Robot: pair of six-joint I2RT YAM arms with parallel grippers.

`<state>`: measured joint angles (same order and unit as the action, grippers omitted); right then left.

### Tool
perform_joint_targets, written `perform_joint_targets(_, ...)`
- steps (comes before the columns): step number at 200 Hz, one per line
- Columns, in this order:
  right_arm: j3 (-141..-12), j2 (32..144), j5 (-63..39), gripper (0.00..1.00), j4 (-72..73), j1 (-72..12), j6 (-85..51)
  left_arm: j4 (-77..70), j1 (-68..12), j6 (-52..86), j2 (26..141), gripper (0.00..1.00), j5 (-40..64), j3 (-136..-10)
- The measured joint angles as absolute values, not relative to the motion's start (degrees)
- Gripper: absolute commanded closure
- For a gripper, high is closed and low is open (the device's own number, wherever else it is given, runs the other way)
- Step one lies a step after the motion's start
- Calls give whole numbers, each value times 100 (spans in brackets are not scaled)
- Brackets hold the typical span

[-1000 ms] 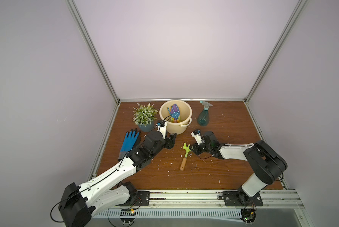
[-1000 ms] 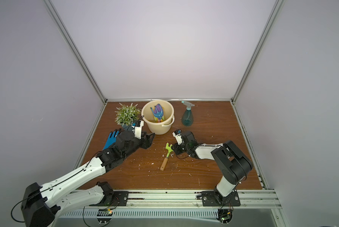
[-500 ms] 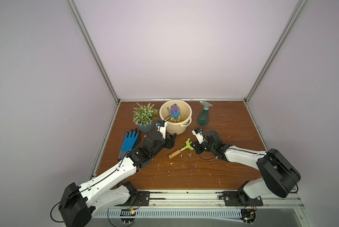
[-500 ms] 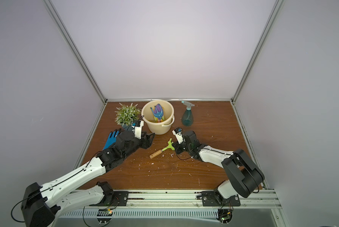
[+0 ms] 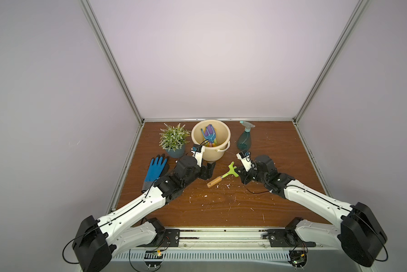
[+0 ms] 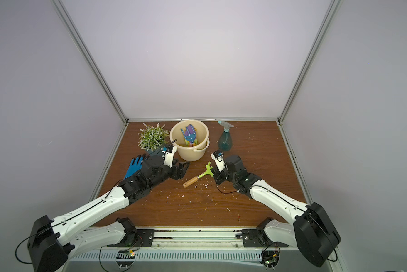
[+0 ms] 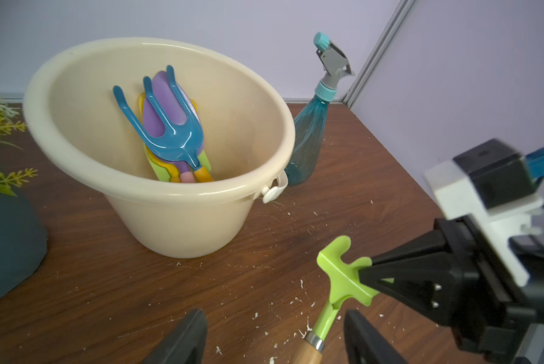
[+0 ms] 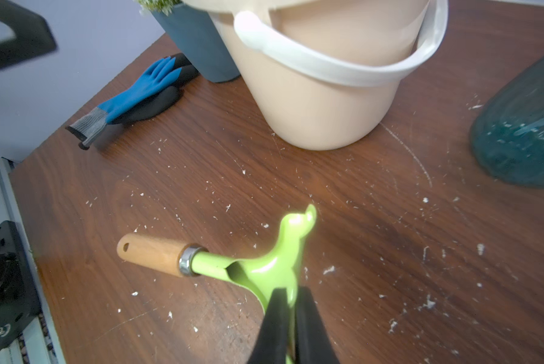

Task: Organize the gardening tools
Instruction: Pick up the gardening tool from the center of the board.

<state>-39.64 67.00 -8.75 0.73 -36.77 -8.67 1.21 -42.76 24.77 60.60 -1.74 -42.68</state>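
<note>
Wooden tabletop [image 5: 221, 207], pale walls. Both top views show two arms meeting before one cream bucket [image 5: 213, 154], beside one spray bottle [image 5: 243, 141], one glove [image 5: 154, 172] and one potted plant [image 5: 174, 139]. Right wrist view shows the right gripper [image 8: 291, 294] pinched on a tine of the lime-green rake [image 8: 264, 268]. Left wrist view shows the left gripper [image 7: 274, 337], fingers spread apart near its handle, and four tools inside the bucket, blue rake [image 7: 170, 126] topmost.

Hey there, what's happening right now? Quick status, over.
Right gripper shut on green rake, at its head. Left gripper open, near its handle. Other tools already in bucket. Nothing between rake and bucket.
</note>
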Motion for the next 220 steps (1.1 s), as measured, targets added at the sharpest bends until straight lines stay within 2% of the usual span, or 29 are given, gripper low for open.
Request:
perform_joint_targets(42, -4689, 6305, -464, 100, -764, -3793, -563, 395, -4276, 2058, 6272, 29, 355, -4722)
perform_joint_targets(93, -5607, 6447, 377, 100, -1824, -4327, 117, 790, -4327, 1516, 6711, 40, 980, -5299)
perform_joint_targets(148, -6077, 6493, 770, 100, -2296, -4451, 611, 1144, -4746, 1177, 7205, 35, 1170, -5570)
perform_joint_targets(220, -6086, 6418, 718, 100, -2390, -4495, 685, 1151, -4982, 1149, 7437, 39, 1007, -5590)
